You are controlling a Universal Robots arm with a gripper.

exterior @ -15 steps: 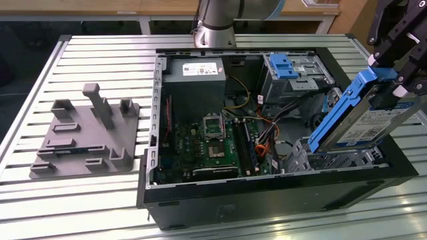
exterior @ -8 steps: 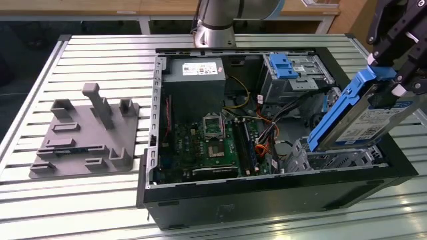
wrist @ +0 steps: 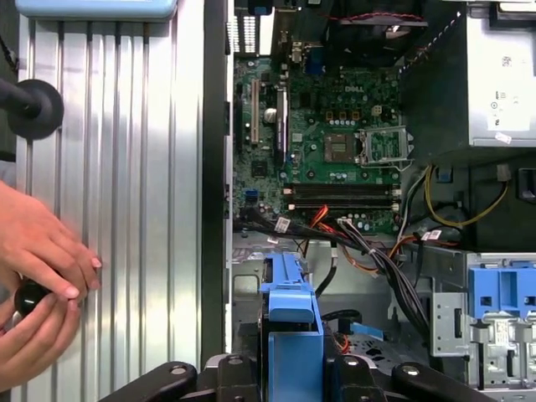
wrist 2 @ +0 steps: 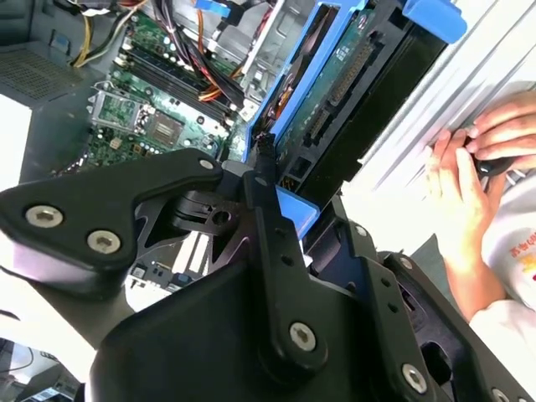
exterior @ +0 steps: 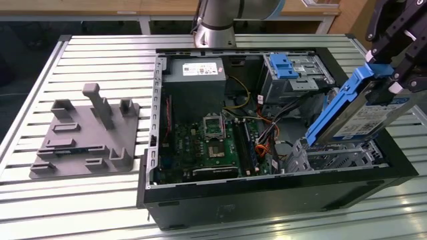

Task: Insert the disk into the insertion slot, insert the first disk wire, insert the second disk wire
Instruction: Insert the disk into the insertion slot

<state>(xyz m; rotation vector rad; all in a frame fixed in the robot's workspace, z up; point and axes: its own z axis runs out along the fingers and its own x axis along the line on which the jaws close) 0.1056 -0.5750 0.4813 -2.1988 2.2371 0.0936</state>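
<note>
The disk (exterior: 363, 117), silver with a white label in a bright blue carrier, hangs steeply tilted at the exterior view's right. My gripper (exterior: 390, 80) is shut on its upper end. The disk's lower end reaches down to the open top of the insertion slot (exterior: 333, 159), a silver perforated cage in the front right corner of the open computer case. In both wrist views the blue carrier (wrist: 291, 335) sits between my black fingers (wrist 2: 266, 193), with the disk's connector edge (wrist 2: 335, 92) beyond them in the second. A loose bundle of orange, red and black wires (wrist: 368, 251) lies beside the cage.
The case (exterior: 267, 195) lies open on a slatted metal table (exterior: 100, 55), showing the motherboard (wrist: 335, 151), power supply (exterior: 193, 70) and a taller grey bay with a blue latch (exterior: 283, 67). A grey fixture plate (exterior: 87, 135) sits left of it. A person's hands (wrist: 42, 276) rest beside the case.
</note>
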